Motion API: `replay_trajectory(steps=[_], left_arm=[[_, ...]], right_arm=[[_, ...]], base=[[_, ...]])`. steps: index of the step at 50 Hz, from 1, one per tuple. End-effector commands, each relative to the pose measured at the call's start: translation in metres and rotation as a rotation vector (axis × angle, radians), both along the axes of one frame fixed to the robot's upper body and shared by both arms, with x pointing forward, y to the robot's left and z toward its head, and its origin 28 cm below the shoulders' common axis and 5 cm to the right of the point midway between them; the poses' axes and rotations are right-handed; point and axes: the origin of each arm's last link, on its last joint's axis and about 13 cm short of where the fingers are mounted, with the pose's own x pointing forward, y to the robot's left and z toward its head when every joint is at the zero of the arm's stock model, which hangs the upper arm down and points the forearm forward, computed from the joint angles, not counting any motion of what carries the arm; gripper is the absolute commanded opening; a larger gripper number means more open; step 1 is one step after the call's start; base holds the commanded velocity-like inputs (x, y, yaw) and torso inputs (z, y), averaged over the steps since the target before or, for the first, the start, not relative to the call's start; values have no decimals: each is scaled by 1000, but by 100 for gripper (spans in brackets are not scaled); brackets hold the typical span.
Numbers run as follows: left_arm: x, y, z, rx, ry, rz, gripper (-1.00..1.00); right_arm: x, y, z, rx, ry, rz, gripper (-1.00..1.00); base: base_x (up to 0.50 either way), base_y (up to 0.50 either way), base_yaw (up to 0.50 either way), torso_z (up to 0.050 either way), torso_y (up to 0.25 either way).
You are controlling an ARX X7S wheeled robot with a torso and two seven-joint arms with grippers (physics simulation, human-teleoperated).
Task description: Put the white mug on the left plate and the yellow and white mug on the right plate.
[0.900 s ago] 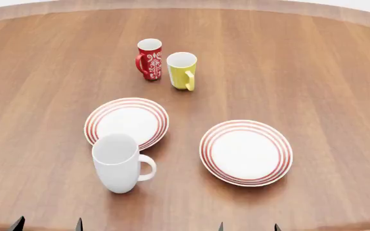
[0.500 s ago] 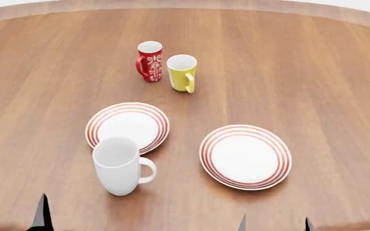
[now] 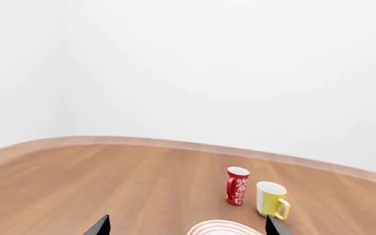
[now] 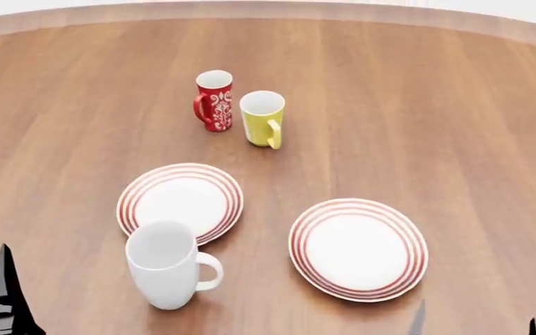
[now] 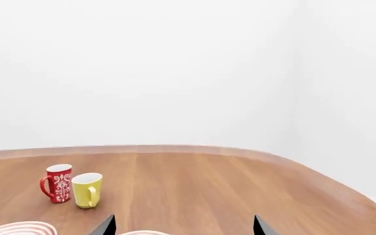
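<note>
On the wooden surface (image 4: 417, 125), the white mug (image 4: 164, 264) is standing upright at the near left, its handle pointing right, just beside the near edge of the left plate (image 4: 181, 201) and seeming to overlap its rim from the head view. Both plates are lying flat and bare; the right plate (image 4: 359, 248) is sitting apart to the right, slightly nearer than the left one. Farther back, the yellow and white mug (image 4: 262, 118) is standing upright with its handle facing near, just beside the red patterned mug (image 4: 214, 100) on its left. At the near edge, the left gripper (image 3: 184, 226) is showing only dark tips of its fingers (image 4: 3, 296), spread wide with nothing between them. The right gripper (image 5: 184, 226) is likewise showing two finger tips set wide apart, holding nothing. Both are hanging well short of the mugs, touching none of them.
</note>
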Motion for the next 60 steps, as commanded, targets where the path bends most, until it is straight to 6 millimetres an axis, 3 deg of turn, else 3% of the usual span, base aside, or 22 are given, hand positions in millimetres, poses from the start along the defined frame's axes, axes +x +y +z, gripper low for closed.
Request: replay_trajectory(steps=[1,60], left_arm=[[1,1,3,4,-11,9,100],[0,-1,0,32,-8,9,100]], right_arm=[[-1,-3,2,-6,-18,-19,100],[-2,1,4,-32,18,5,100]], base=[[0,0,500,0,0],[0,0,500,0,0]])
